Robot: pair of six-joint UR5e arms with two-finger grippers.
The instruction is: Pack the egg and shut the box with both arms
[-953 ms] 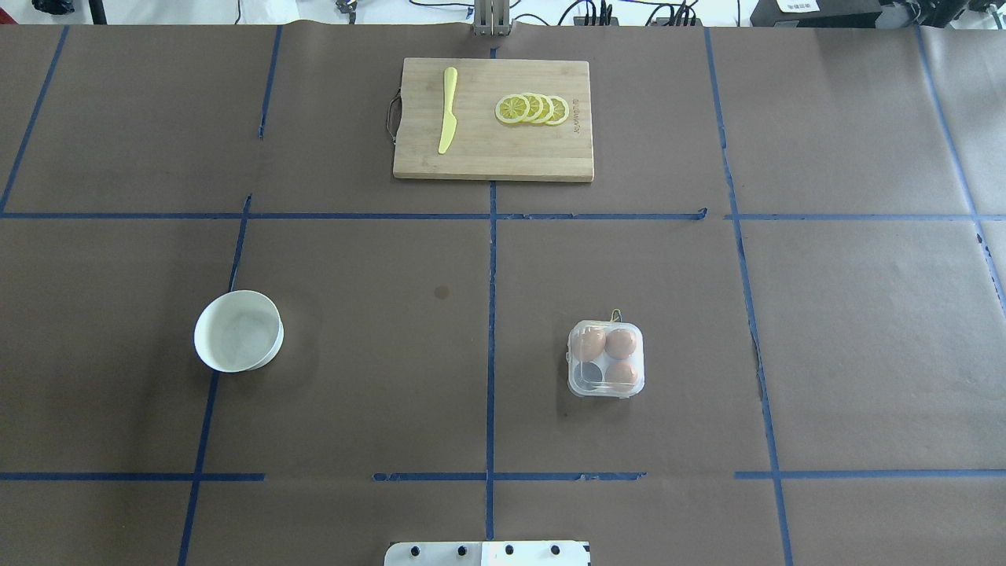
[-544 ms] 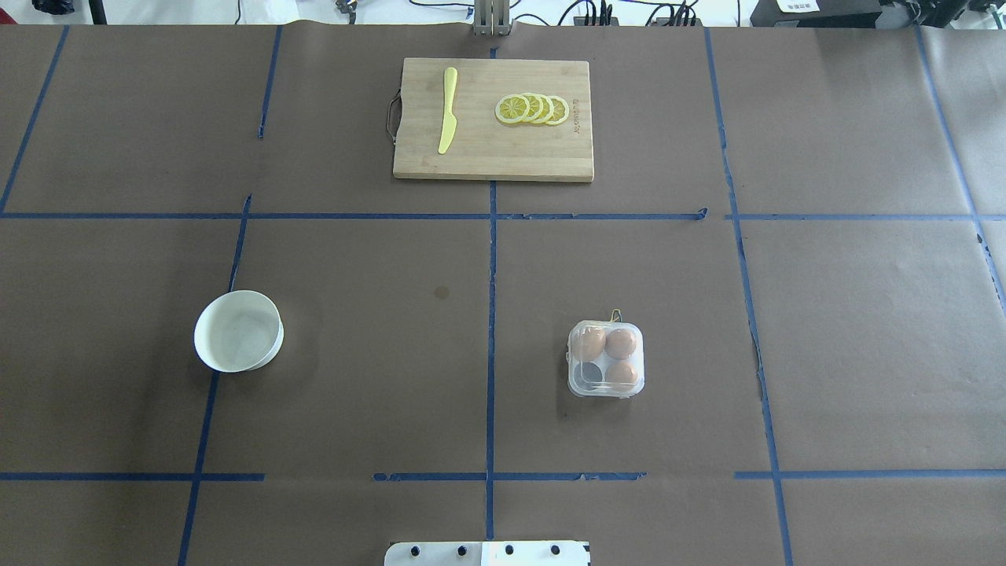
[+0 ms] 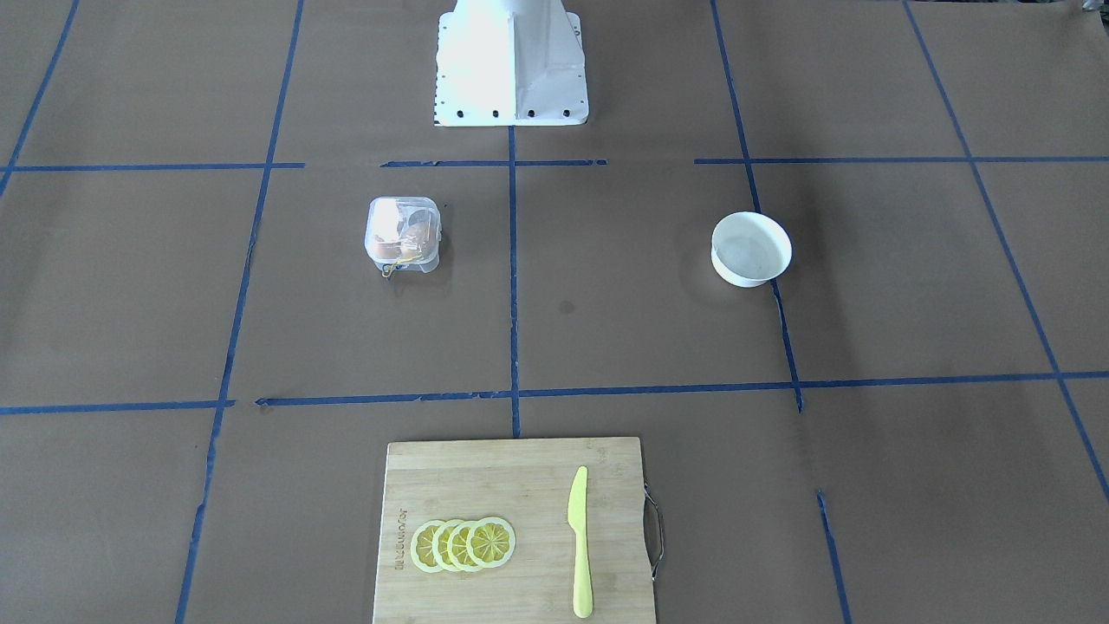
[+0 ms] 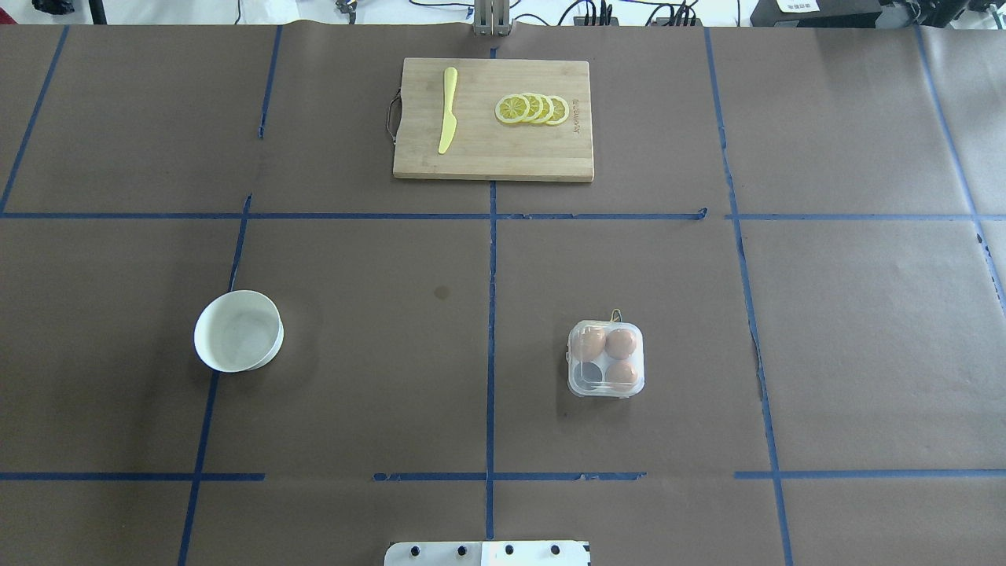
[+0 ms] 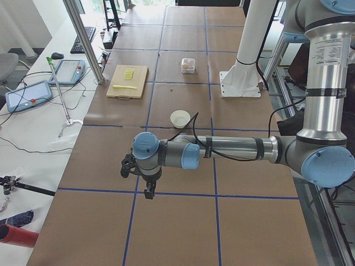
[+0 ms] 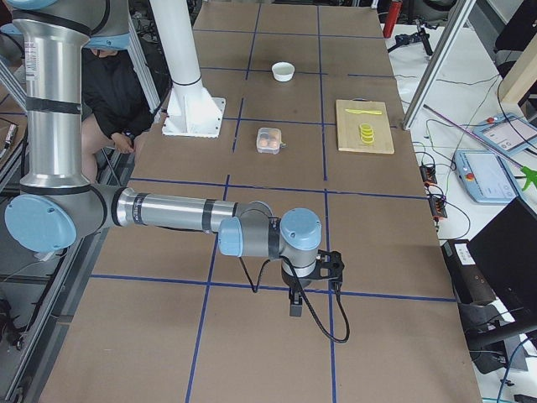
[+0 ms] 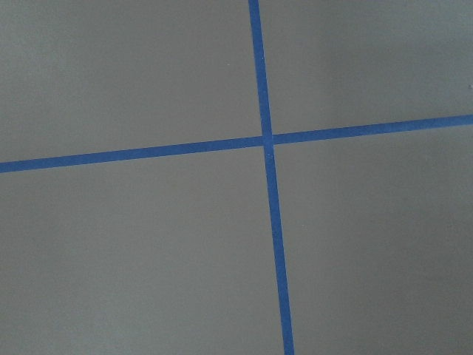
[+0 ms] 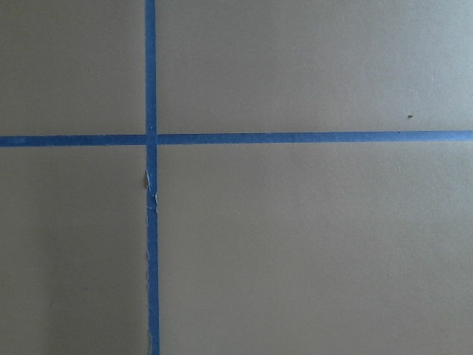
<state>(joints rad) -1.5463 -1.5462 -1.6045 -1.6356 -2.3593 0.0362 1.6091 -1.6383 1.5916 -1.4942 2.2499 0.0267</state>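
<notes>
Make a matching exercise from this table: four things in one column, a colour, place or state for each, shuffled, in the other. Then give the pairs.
1 box
2 bowl
3 knife
4 lemon slices

A white, on the robot's left half
B clear, three eggs inside
C overlapping row on the cutting board
D long, yellow, flat on the same board

Pairs: 1-B, 2-A, 3-D, 4-C

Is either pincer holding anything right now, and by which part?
Nothing visibly held. The left pincer and right pincer hang over bare table, far from the box with its three eggs.
</notes>
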